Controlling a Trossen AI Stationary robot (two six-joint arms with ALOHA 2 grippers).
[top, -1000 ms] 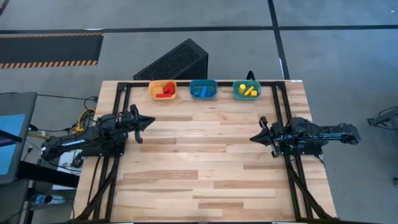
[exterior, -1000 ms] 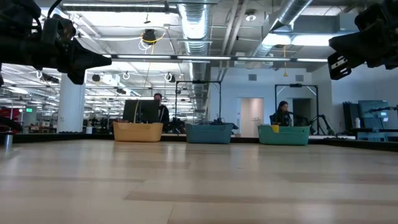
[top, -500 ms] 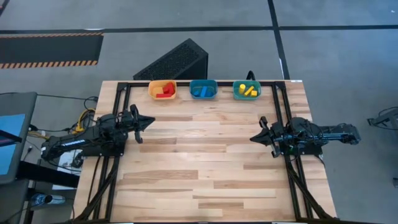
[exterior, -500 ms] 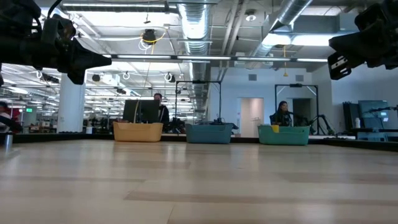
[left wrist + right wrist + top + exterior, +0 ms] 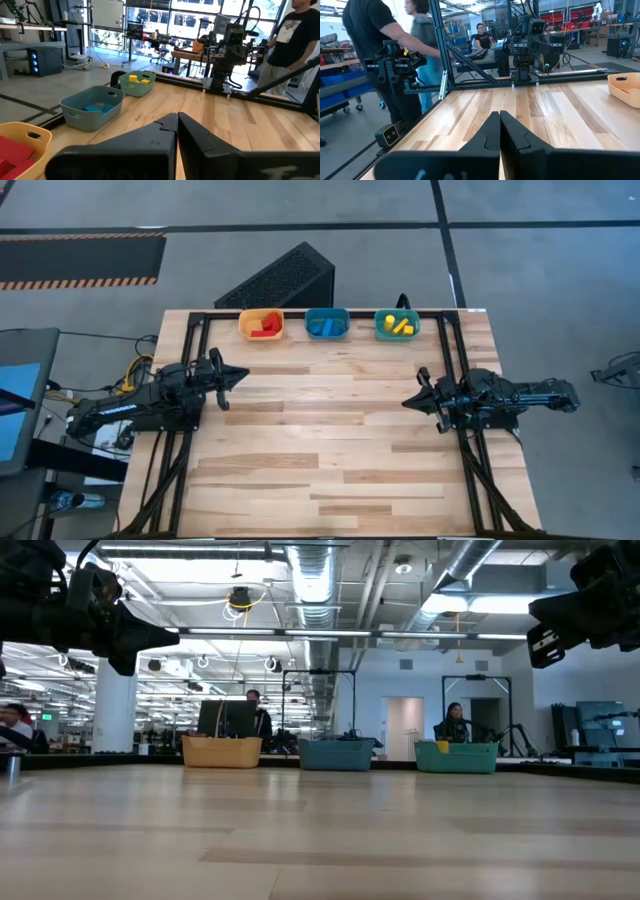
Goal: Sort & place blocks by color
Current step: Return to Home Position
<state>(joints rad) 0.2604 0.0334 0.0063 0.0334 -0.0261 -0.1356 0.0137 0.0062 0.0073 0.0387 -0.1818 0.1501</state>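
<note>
Red blocks (image 5: 264,328) lie in the orange bin (image 5: 261,313), blue blocks (image 5: 325,327) in the blue bin (image 5: 327,312), yellow blocks (image 5: 400,326) in the green bin (image 5: 397,336), all in a row along the table's far edge. My left gripper (image 5: 243,376) hovers shut above the table's left side, pointing right; its wrist view shows the fingertips (image 5: 177,117) together. My right gripper (image 5: 406,402) hovers shut above the right side, pointing left, its fingertips (image 5: 499,114) together. Neither holds anything.
The wooden tabletop (image 5: 330,440) lies bare between the two arms. A black metal frame (image 5: 190,330) runs along the far and side edges. A dark perforated box (image 5: 280,278) stands on the floor beyond the far edge. People stand in the room behind the table.
</note>
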